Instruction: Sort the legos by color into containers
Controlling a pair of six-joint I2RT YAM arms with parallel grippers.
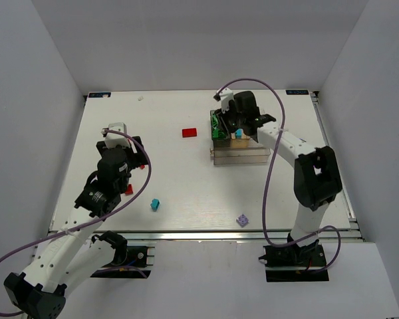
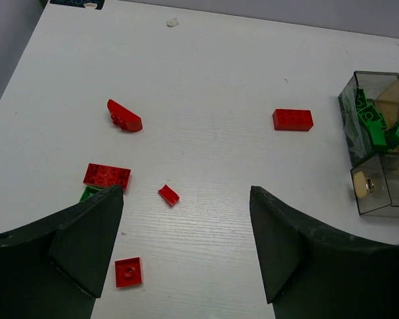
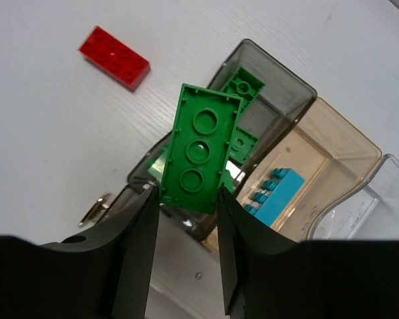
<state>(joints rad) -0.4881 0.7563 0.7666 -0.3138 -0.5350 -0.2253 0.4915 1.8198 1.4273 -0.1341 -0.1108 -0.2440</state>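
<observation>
The right jaws are pinching a green brick (image 3: 201, 157) across its width, long axis pointing to twelve o'clock, just over the smoky compartment (image 3: 282, 83) holding green pieces. The left jaws are gaping wide, empty, above red bricks (image 2: 106, 175) on the worktop (image 2: 206, 100).

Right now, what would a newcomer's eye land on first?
The right gripper pinches a green brick over the smoky compartment, which holds green pieces. A cyan brick lies in the tan compartment beside it. The left gripper hangs open above scattered red bricks.
</observation>
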